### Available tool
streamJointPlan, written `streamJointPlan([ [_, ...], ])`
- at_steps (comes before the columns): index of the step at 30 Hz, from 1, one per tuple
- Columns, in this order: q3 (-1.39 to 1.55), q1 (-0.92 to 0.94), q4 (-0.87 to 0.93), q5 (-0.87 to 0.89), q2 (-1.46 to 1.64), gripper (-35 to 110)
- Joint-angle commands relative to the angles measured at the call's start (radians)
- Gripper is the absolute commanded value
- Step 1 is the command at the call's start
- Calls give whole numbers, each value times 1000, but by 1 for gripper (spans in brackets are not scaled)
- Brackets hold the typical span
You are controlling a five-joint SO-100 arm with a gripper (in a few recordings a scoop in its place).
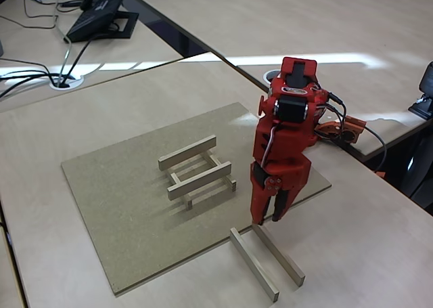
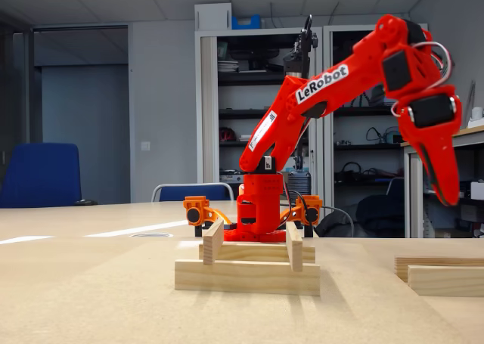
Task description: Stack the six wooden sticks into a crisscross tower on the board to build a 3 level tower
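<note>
The board (image 1: 122,206) lay flat on the desk (image 1: 365,254). Near the board's middle stood the tower (image 1: 197,169), two levels of sticks: a lower pair with an upper pair (image 1: 187,152) laid across it at right angles. In a fixed view, two more sticks (image 1: 267,257) lay side by side on the desk, just off the board's near right edge. The gripper (image 1: 267,220) hung above their far ends, touching neither. The arm's base (image 2: 259,212) stood behind the tower, beyond the board's far edge.
</note>
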Motion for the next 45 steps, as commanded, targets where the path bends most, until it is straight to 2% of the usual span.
streamJointPlan([
  [1, -34, -35, 29, 17, 0, 16],
  [27, -261, -75, 52, 58, -252, 18],
  [45, -522, -81, 69, 66, -457, 17],
])
